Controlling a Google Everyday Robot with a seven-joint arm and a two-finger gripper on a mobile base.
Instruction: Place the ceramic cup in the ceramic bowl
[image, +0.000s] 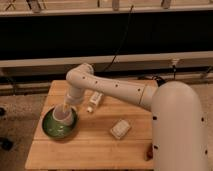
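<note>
The arm reaches across the desk (100, 145) toward its left edge, and the tool (68, 106) hangs directly over the bowl (59, 124), which sits near the left edge, about midway between the front and back corners. The cup (62, 114) is upright, low inside the bowl, its base apparently at or just above the green floor; whether it rests there I cannot tell. The tool meets the cup's rim from above, a hold that suits lowering it straight down, but the arm hides the jaws, so how wide they stand and whether they grip cannot be told. A bottle (94, 100) lies toward the back edge and a packet (120, 129) nearer the middle, both apart from the bowl.
</note>
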